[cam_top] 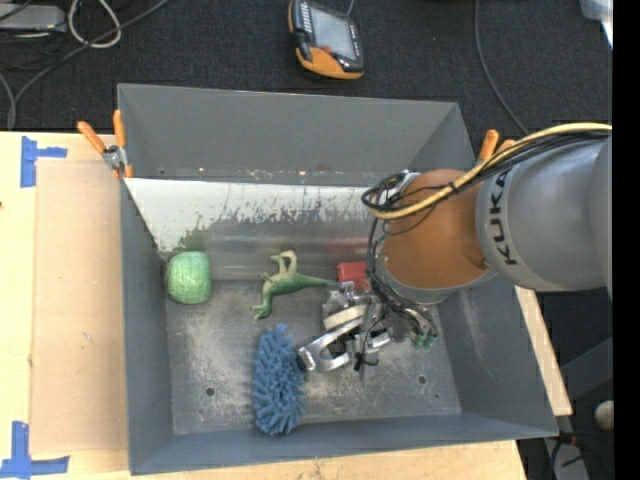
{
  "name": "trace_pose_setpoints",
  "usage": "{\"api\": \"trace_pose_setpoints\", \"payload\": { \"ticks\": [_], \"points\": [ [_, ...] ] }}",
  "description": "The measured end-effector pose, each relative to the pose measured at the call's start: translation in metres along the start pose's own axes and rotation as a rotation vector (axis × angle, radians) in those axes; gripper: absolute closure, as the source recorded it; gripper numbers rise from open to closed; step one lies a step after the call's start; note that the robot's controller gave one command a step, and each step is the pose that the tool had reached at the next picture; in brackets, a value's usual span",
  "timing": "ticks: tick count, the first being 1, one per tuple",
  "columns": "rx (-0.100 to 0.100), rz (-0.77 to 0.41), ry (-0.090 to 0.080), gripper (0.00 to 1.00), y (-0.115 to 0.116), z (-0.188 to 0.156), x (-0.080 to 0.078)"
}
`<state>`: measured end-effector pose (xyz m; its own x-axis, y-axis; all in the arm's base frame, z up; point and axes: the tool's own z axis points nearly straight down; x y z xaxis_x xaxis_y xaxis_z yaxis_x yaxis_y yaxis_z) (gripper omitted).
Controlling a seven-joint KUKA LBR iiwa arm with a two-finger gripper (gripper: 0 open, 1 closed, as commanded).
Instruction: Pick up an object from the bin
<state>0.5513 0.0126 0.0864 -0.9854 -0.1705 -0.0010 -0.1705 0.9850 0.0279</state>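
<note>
Closest to the lens, at the right of the frame: silver arm (560, 213), entering from the right edge, with an orange cover (435, 243) at its wrist and yellow and black cables (400, 193) looped over it.

Far left: pale wooden counter (60, 298), smooth, carrying the grey metal bin (145, 368). Bin floor dull, speckled with pale scuffs. Back wall brightly lit, streaked with dark scratches along its lower part.

In the left of the bin, near the back wall: rounded green lump (189, 276), well apart from the rest. Towards the middle: green toy dinosaur (285, 283), lying on the floor of the bin. Below it, lower centre: blue shaggy duster head (275, 383), stretched up and down the frame. Just right of the dinosaur: small red block (352, 271), close under the orange cover.

Right of centre, down at the bin floor: pincer (335, 336), released, its two metal fingers (322, 352) spread apart. Lower finger just beside the upper end of the blue shaggy duster head, touching or not impossible to say. Red block just above the pincer.

Upper band of the frame, beyond the bin: dark carpeted floor (220, 38), loose cords (90, 13) trailing at upper left, an orange-and-black handheld unit (325, 36) at upper centre.
</note>
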Motion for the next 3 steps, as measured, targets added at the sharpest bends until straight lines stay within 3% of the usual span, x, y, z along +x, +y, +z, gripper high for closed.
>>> {"api": "trace_pose_setpoints", "payload": {
  "ticks": [3],
  "points": [
    [0.002, -0.001, -0.003, 1.0, 0.001, -0.045, 0.0]
  ]
}}
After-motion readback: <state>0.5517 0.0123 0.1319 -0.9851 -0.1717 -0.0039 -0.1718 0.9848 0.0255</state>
